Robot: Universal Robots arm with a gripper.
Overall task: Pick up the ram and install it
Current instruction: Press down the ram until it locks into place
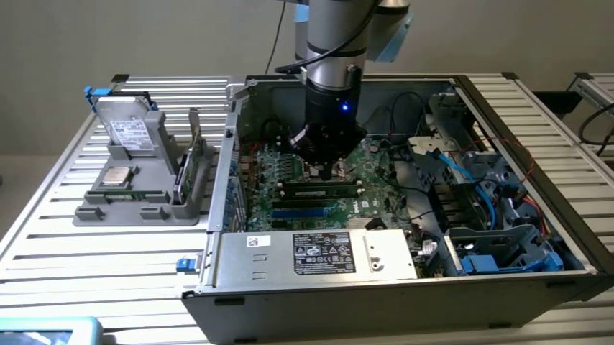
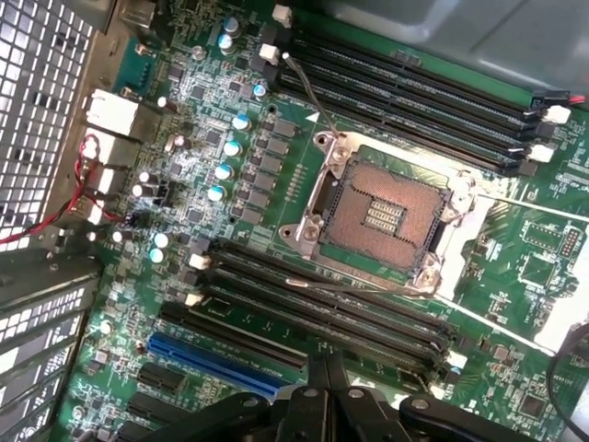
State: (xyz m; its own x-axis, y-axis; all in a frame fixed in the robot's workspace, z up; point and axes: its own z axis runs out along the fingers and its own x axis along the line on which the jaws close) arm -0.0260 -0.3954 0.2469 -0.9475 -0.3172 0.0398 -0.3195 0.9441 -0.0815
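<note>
End effector at frame centre, jaws together, tip just above ram lying in slot on motherboard.

Risk: ram seated unevenly; off-centre press could tilt stick, jam latches, stress board.

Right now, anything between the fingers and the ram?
Nothing visible. The slim green ram stick stands in a slot on the green motherboard, with the shut black fingers just above its middle; contact can't be told.
</note>
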